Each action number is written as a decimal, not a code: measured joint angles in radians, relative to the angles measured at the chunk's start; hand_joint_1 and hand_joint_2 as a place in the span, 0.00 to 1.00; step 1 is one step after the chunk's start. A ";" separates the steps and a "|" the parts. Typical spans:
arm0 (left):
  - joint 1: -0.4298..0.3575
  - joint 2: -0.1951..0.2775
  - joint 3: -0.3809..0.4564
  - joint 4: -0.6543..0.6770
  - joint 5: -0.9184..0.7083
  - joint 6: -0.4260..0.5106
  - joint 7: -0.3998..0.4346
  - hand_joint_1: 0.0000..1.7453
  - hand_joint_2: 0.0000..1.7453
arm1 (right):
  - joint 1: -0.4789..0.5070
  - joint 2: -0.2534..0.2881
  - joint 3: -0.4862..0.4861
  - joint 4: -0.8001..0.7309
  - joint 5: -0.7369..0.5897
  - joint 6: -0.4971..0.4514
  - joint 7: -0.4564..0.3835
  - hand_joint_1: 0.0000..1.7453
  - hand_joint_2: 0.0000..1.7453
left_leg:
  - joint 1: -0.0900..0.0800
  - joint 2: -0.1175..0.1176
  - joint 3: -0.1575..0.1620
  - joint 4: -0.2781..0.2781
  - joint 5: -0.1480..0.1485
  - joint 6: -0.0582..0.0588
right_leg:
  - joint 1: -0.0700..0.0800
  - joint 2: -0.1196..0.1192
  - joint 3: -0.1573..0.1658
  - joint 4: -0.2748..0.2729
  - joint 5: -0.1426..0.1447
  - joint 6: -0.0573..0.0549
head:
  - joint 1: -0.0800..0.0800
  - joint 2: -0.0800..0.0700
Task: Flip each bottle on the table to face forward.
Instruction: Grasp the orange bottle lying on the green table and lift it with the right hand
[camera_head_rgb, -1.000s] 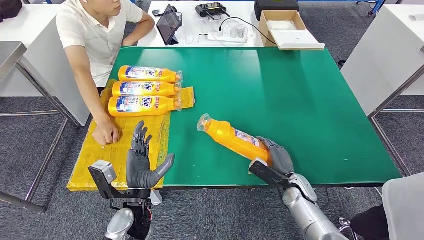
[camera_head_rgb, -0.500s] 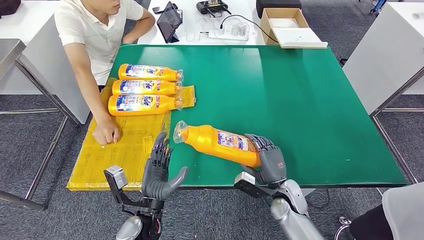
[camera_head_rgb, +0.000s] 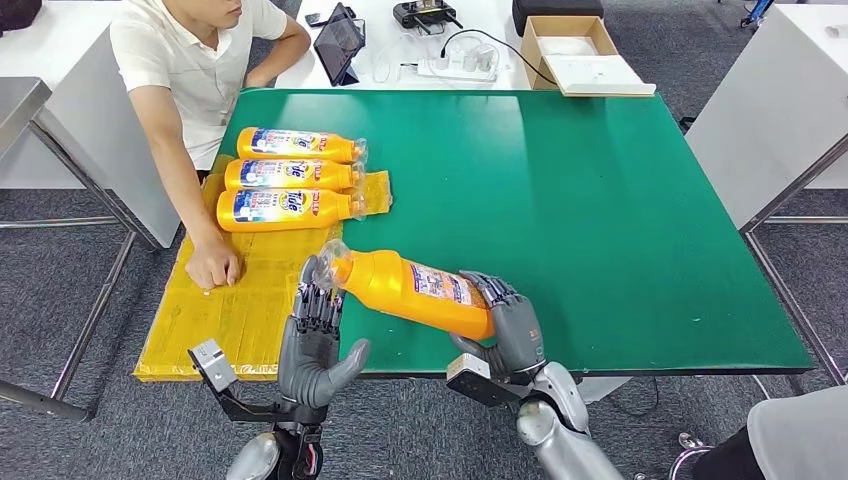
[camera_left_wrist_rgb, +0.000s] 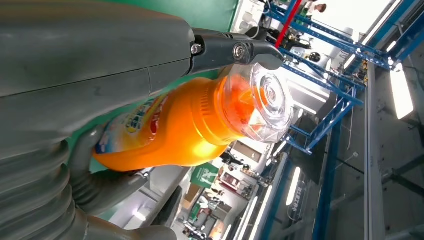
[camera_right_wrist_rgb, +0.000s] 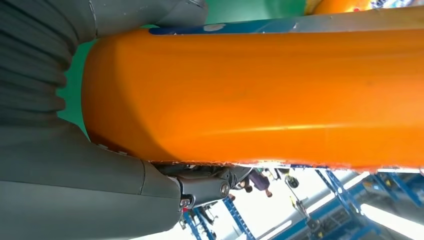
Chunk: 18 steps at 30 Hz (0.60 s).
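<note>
Our right hand (camera_head_rgb: 510, 330) grips the base end of an orange bottle (camera_head_rgb: 415, 290), fingers wrapped around its body, holding it lifted over the near edge of the green table (camera_head_rgb: 600, 200) with its clear cap (camera_head_rgb: 333, 262) pointing toward our left. Our left hand (camera_head_rgb: 312, 345) stands upright with fingers spread and grasping nothing, its fingertips (camera_head_rgb: 318, 295) just at the cap. Beyond, three more orange bottles (camera_head_rgb: 290, 180) lie side by side on a yellow sheet (camera_head_rgb: 250, 300), where a person's hand (camera_head_rgb: 212, 265) rests.
</note>
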<state>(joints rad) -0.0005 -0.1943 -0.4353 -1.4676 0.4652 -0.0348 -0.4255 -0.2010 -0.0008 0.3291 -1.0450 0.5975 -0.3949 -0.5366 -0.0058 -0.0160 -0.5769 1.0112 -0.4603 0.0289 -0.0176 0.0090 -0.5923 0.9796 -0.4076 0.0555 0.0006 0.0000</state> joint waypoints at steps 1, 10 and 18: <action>-0.005 0.000 -0.001 0.000 0.008 0.001 0.005 0.00 1.00 | 0.002 0.005 0.005 0.004 -0.010 0.000 -0.010 1.00 1.00 | 0.000 0.000 0.000 0.000 0.000 0.000 | 0.000 0.000 0.000 0.000 0.000 0.000 | 0.000 0.000; -0.043 0.001 -0.001 0.002 0.087 0.033 0.056 0.00 1.00 | 0.020 0.043 0.055 0.026 -0.069 0.004 -0.050 1.00 1.00 | 0.000 0.000 -0.001 0.000 0.000 0.000 | 0.000 -0.001 0.000 0.000 0.000 0.000 | 0.000 0.000; -0.042 -0.004 -0.023 0.052 0.134 0.062 0.098 0.00 1.00 | 0.007 0.079 0.144 0.025 -0.080 0.016 -0.081 1.00 1.00 | 0.000 0.000 -0.002 0.000 0.000 0.000 | 0.000 -0.001 -0.002 0.000 0.000 0.000 | 0.000 0.000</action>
<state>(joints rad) -0.0421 -0.1982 -0.4586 -1.4152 0.5991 0.0268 -0.3271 -0.1936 0.0779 0.4731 -1.0197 0.5175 -0.3790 -0.6180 -0.0055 -0.0164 -0.5785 1.0111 -0.4600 0.0286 -0.0173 0.0081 -0.5944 0.9797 -0.4078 0.0553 0.0003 -0.0002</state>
